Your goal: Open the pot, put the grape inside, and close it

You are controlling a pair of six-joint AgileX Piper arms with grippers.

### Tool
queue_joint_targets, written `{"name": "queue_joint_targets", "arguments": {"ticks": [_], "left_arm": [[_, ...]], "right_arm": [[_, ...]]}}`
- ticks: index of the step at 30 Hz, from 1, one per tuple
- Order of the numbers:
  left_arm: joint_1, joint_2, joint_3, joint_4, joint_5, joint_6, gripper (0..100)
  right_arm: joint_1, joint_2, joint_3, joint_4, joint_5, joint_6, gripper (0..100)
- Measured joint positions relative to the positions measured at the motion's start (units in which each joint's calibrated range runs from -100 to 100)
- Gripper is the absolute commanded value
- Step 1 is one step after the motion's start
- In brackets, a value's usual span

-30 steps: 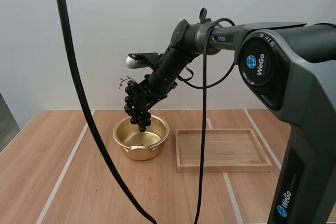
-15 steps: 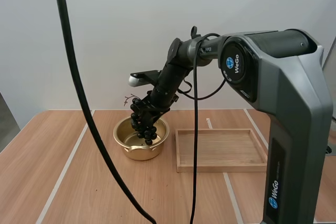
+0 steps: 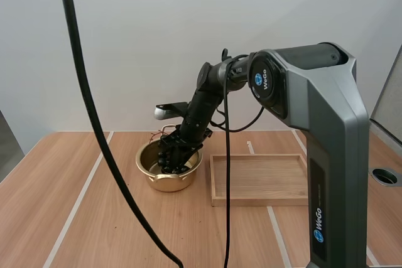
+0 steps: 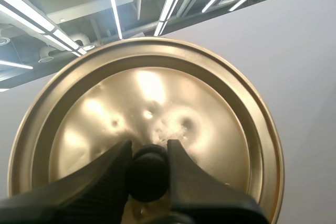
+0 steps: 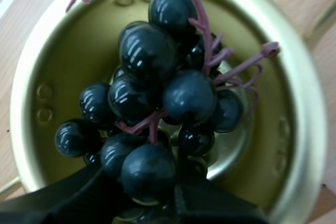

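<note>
One bunch of dark blue-black grapes (image 5: 152, 119) on a pinkish stem is hanging inside the one round brass-coloured metal pot (image 5: 294, 108), with its lowest berries sitting below the rim. It is probably not resting on the bottom, but the berries are hiding the floor beneath them, so I cannot tell. The right gripper (image 5: 142, 190) is pinching the bunch at its near end, its two black fingers standing only narrowly apart with berries and stem squeezed between them. About a dozen berries are showing in the right wrist view, and others are lying hidden behind them. In the high view the gripper and the bunch are merging into one dark mass in the pot's mouth, so the fingers are hard to make out there. The pot is standing open on the light wooden table (image 3: 94, 218), just beside the one shallow rectangular wooden tray (image 3: 264, 200) but not touching it. The left gripper (image 4: 148, 153) is gripping the one round brass-coloured metal lid (image 4: 157, 93), its fingers clamping the lid's black knob (image 4: 148, 174) from both sides. Part of the lid's rim is running out of the frame. Compared with a second ago, the bunch is sitting lower: then it was dangling above the rim, and now it is down in the pot.
</note>
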Motion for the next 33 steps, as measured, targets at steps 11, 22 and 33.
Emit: {"name": "queue_joint_targets", "arguments": {"ticks": [11,22,33], "left_arm": [[0.00,0.13,0.00,0.12,0.00,-0.10,0],[0.00,0.13,0.00,0.12,0.00,-0.10,0],[0.00,0.13,0.00,0.12,0.00,-0.10,0]], "right_arm": [[0.52,1.03,-0.15,0.16,1.97,0.00,0],[0.52,1.26,-0.15,-0.76,2.14,0.19,100],[0.52,1.26,-0.25,-0.53,1.97,0.19,100]]}}
